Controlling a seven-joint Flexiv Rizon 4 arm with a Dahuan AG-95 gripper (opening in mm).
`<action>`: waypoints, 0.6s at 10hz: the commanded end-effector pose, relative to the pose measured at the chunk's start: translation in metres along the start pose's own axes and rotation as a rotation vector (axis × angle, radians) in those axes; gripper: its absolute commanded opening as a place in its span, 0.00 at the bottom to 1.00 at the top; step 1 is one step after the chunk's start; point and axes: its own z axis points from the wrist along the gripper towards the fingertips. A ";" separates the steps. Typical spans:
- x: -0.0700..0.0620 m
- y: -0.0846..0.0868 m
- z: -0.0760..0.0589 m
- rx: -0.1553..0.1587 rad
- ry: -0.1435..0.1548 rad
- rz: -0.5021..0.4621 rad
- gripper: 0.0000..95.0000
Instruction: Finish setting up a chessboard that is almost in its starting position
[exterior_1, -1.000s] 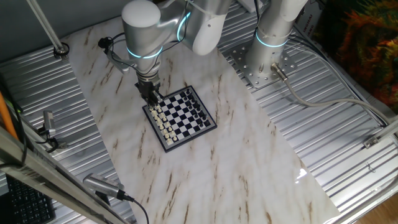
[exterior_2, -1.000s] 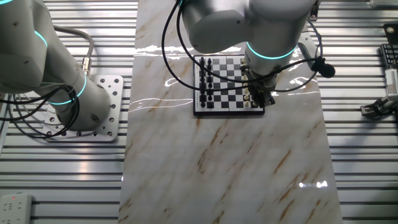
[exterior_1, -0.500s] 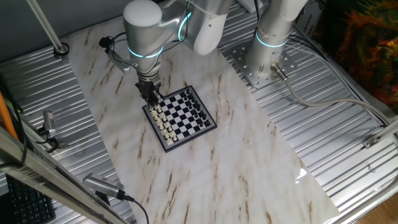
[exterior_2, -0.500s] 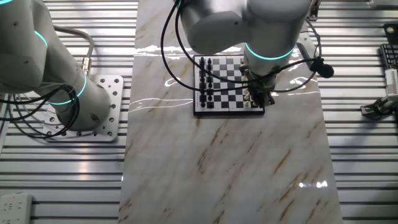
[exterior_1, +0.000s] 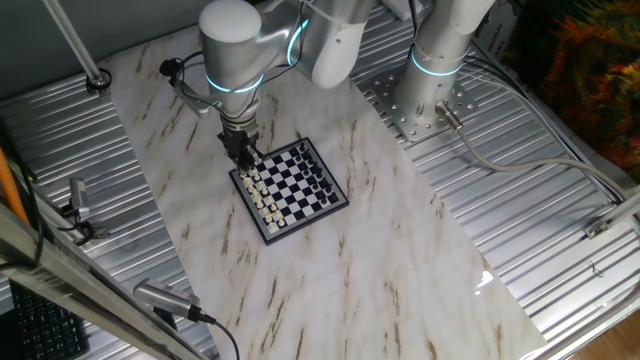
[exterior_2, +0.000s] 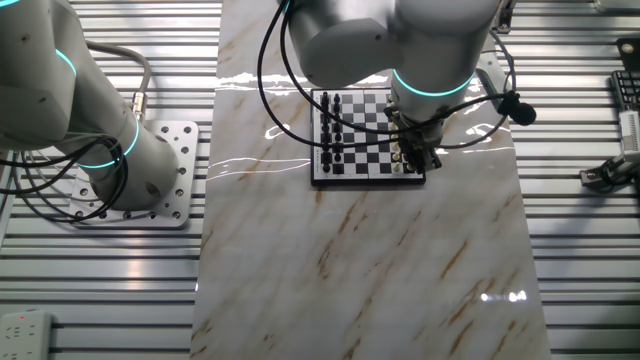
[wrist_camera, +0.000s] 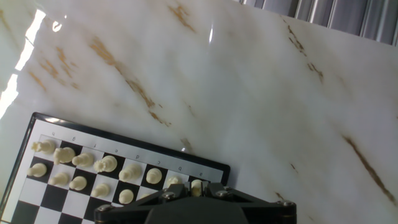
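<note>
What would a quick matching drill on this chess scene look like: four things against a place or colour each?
Things:
1. cream pieces
2. black pieces
3. gripper
4. table

Descriptions:
A. marbled white with brown veins
B. board edge away from the gripper
C. board edge under the gripper
D. low over a corner of the chessboard

Pairs: 1-C, 2-B, 3-D, 4-A. Whether the jaws hold anything cannot be told.
</note>
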 end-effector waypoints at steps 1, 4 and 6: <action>0.000 0.000 0.000 0.000 -0.002 0.000 0.00; 0.000 0.000 0.000 0.000 -0.003 -0.005 0.20; 0.000 0.000 0.000 0.000 -0.004 -0.005 0.20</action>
